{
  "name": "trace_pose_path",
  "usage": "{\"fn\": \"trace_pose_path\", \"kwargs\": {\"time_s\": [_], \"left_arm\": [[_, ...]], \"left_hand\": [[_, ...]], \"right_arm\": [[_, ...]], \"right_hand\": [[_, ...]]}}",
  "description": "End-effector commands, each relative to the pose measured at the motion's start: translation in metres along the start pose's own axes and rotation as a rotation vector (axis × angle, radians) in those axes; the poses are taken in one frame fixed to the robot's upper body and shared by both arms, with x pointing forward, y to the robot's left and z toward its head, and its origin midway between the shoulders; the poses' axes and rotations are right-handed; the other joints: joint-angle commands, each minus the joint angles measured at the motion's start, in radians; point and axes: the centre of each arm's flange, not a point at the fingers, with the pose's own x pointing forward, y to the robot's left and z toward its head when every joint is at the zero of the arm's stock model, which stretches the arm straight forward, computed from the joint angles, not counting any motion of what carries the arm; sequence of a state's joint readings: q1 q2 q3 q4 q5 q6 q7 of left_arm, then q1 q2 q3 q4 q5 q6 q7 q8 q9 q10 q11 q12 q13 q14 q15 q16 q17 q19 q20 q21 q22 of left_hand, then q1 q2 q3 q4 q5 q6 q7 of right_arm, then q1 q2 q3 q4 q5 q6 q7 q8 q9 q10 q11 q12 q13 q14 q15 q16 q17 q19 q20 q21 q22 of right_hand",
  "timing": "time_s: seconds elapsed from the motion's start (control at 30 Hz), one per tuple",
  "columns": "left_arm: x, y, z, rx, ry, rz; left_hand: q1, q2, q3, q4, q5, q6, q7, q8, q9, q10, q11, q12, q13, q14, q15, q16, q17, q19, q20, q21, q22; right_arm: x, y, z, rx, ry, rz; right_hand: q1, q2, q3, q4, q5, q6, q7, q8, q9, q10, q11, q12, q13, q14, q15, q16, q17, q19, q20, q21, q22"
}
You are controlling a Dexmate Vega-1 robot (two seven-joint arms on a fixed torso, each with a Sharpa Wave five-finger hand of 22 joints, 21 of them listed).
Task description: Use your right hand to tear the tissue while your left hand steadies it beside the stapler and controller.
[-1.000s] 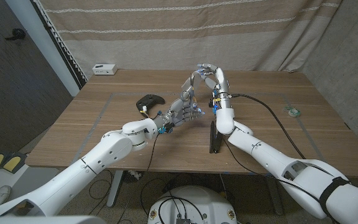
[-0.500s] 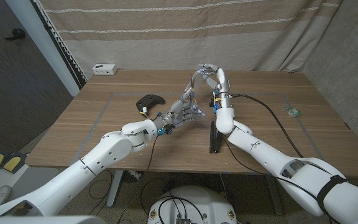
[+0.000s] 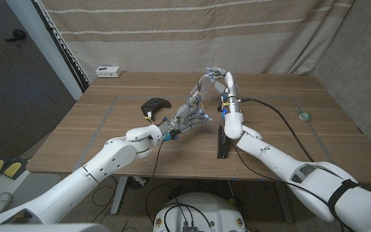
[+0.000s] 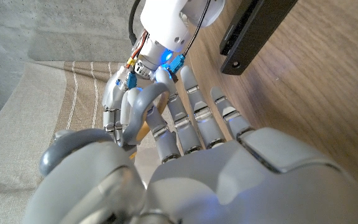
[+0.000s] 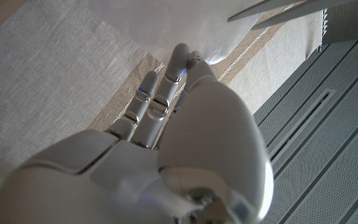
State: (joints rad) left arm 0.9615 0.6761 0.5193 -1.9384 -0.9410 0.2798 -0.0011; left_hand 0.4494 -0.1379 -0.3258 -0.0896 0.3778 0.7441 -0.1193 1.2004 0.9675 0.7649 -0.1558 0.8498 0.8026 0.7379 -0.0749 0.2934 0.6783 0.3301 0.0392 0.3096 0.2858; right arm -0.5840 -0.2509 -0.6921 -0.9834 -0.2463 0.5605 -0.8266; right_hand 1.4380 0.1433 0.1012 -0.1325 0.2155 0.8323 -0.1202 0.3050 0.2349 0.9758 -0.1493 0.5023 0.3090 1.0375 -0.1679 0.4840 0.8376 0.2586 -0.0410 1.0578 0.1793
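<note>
white box [image 3: 109, 71] at table's [image 3: 327, 138] far-left corner.

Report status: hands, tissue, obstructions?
Left hand and right hand raised mid-table, fingers apart. Tissue discernible between them. Controller to the left, black stapler near front edge; both apart.

Left hand [image 3: 189, 116] and right hand [image 3: 219, 78] raised, fingers apart.

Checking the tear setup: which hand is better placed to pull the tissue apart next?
The right hand: it is raised above the table, with the tissue at its fingertips, free to pull. The left hand is about as high, better suited to steadying.
</note>
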Motion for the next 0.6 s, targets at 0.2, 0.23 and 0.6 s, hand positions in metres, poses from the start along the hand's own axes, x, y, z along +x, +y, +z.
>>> {"fn": "trace_pose_path", "kwargs": {"time_s": [0.2, 0.23, 0.6], "left_arm": [[-0.002, 0.001, 0.000, -0.006, -0.013, 0.014], [-0.001, 0.000, 0.000, -0.006, -0.013, 0.013], [0.003, -0.003, 0.000, 0.000, 0.005, -0.004]], "left_hand": [[0.000, -0.008, -0.012, 0.018, 0.002, -0.094, 0.107, 0.377, 0.275, 0.024, -0.025, 0.050, -0.003, -0.004, -0.107, 0.003, 0.003, 0.002, -0.002, -0.002, 0.002], [0.000, -0.008, -0.012, 0.018, 0.002, -0.095, 0.107, 0.377, 0.275, 0.023, -0.025, 0.051, -0.001, -0.004, -0.108, 0.003, 0.003, 0.002, -0.002, -0.002, 0.002], [-0.001, -0.007, -0.011, 0.019, 0.002, -0.096, 0.107, 0.377, 0.275, 0.023, -0.025, 0.055, 0.002, -0.005, -0.108, 0.003, 0.003, 0.002, -0.001, -0.003, 0.003]], "right_arm": [[-0.006, -0.011, -0.005, 0.027, -0.051, 0.018], [-0.006, -0.011, -0.004, 0.025, -0.054, 0.017], [-0.006, -0.014, -0.016, -0.014, -0.052, 0.027]], "right_hand": [[-0.004, 0.005, 0.003, 0.004, 0.010, 0.004, -0.018, -0.003, 0.004, 0.000, -0.012, -0.006, 0.004, -0.007, -0.072, -0.003, -0.001, -0.014, -0.145, 0.004, 0.005], [-0.004, 0.005, 0.003, 0.004, 0.011, 0.004, -0.019, -0.003, 0.005, -0.001, -0.012, -0.006, 0.004, -0.007, -0.072, -0.003, -0.001, -0.015, -0.146, 0.004, 0.005], [-0.007, 0.006, 0.003, 0.005, 0.016, 0.000, -0.028, -0.006, 0.005, -0.005, -0.013, -0.012, 0.006, -0.016, -0.072, -0.010, -0.005, -0.028, -0.149, 0.005, 0.005]]}}
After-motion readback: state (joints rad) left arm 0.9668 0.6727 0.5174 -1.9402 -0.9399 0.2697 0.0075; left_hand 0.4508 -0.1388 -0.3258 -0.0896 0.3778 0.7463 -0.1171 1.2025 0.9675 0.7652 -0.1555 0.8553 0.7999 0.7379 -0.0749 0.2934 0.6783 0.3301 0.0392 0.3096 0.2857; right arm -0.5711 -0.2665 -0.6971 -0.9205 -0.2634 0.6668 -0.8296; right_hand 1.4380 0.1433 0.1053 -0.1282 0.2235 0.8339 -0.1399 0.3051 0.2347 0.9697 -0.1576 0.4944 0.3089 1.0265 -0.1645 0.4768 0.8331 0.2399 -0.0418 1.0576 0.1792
